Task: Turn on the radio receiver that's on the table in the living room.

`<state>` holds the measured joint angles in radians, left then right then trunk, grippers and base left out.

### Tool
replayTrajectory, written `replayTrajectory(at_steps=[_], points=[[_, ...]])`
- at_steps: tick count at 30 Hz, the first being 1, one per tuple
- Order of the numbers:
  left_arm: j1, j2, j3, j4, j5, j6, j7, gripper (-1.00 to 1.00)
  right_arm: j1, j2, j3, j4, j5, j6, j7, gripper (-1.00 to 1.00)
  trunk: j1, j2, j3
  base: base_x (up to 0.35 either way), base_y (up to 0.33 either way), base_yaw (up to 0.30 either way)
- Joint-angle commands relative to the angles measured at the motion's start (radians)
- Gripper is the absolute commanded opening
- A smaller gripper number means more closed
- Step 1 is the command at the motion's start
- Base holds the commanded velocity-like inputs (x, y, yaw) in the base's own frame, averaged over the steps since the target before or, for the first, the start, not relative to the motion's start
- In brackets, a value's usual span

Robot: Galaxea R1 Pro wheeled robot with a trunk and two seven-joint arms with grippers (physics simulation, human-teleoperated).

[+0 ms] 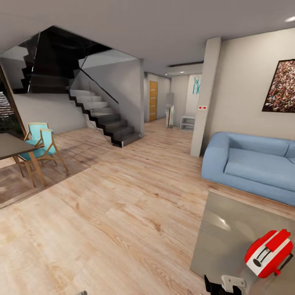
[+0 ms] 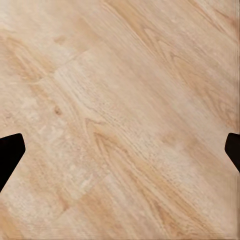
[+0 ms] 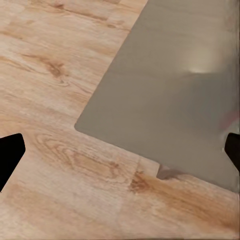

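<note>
I see the small red radio receiver with white stripes (image 1: 269, 253) lying on the near right part of the glossy grey glass-like low desk (image 1: 229, 229), its round dark dial facing me and its long axis slanting from near left to far right. In the head view, the bit of my right arm's hardware (image 1: 229, 283) at the bottom edge sits just left of and nearer than the radio, so the radio lies forward and to the right of it; I judge the right arm the nearer one by far. Through the right wrist view, the right gripper (image 3: 120, 150) has its dark fingertips (image 3: 10, 155) spread wide, hanging over a rounded corner of the desk and the pale grained wooden plank floor (image 3: 55, 65). The left gripper (image 2: 120, 150) is equally spread, holding nothing, above bare floor. The desk top is smooth and mirror-like, with a soft highlight. Beyond it stands a plump light-blue fabric sofa (image 1: 250, 164) against the far right wall.
</note>
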<state>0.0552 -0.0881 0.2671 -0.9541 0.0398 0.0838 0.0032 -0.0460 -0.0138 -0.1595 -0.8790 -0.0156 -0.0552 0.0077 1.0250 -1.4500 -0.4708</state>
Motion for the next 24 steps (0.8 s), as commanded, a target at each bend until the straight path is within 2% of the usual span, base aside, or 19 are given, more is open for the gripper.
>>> replayTrajectory(at_steps=[1,15,19,24], points=[[0.0,0.0,0.0,0.0,0.0,0.0,0.0,1.0,0.0,0.0,0.0,0.0,0.0,0.0,0.0,1.0,0.0,0.0,0.001,0.0,0.0,-0.253],[0.0,0.0,0.0,0.009,-0.001,-0.001,0.0,1.0,0.0,0.0,0.0,0.0,0.0,0.0,0.0,1.0,0.0,0.0,0.008,0.0,0.0,-0.252],[0.0,0.0,0.0,0.014,-0.001,-0.001,0.001,1.0,0.0,0.0,0.0,0.0,0.0,0.0,0.0,1.0,0.0,0.0,0.009,0.016,-0.008,-0.084],[0.0,0.001,0.0,0.015,-0.003,0.0,0.004,1.0,0.0,0.0,0.0,0.0,0.0,0.0,0.0,1.0,0.0,0.0,0.009,0.194,-0.165,-0.007]])
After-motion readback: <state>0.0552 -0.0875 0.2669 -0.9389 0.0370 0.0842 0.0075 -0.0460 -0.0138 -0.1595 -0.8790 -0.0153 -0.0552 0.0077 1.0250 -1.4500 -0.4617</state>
